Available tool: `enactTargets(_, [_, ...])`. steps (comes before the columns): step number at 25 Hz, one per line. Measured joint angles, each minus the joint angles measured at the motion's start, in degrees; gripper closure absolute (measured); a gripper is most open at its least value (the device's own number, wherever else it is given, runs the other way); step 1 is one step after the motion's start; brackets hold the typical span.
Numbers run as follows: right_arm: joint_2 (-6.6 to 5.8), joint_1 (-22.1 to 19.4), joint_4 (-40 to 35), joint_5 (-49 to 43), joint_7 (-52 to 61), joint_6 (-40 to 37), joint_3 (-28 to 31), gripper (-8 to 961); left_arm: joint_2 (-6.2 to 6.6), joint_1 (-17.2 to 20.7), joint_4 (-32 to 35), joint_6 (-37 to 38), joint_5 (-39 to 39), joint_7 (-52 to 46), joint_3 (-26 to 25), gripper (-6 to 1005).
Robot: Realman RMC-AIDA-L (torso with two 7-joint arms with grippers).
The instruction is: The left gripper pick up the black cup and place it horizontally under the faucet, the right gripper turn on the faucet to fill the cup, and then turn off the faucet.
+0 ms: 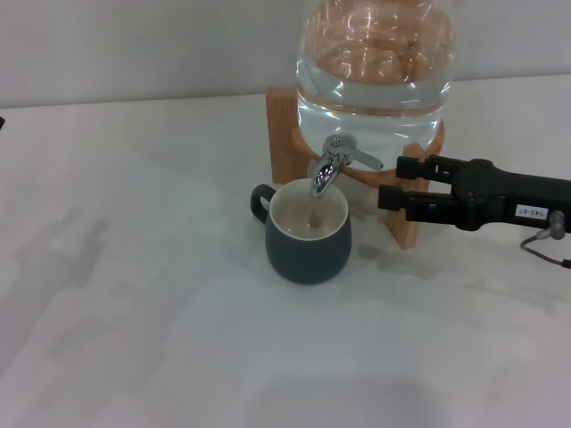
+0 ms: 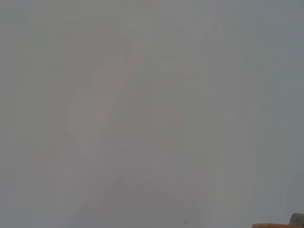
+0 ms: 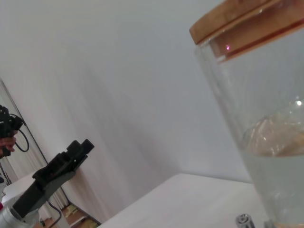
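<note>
The black cup [image 1: 308, 234] stands upright on the white table, right under the faucet [image 1: 332, 165], with its handle toward the left and pale liquid inside. A thin stream seems to run from the spout into it. The faucet's lever [image 1: 364, 160] points to the right. My right gripper [image 1: 393, 181] is open just right of the lever tip, not touching it. The left gripper [image 3: 71, 156] is out of the head view and shows only far off in the right wrist view, raised well away from the jar.
The clear glass water jar [image 1: 375, 71] sits on a wooden stand [image 1: 284, 134] behind the cup; it also shows in the right wrist view [image 3: 266, 118] with a wooden lid [image 3: 237, 23]. The left wrist view shows only blank wall.
</note>
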Motion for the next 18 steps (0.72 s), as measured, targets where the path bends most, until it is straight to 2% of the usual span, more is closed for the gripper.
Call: enactTargets(18, [0.08,1.46,-0.1,2.25,0.05,-0.75,-5.25,112,0.09,0.53,0.0,0.15,0.01,0.0,0.0,535])
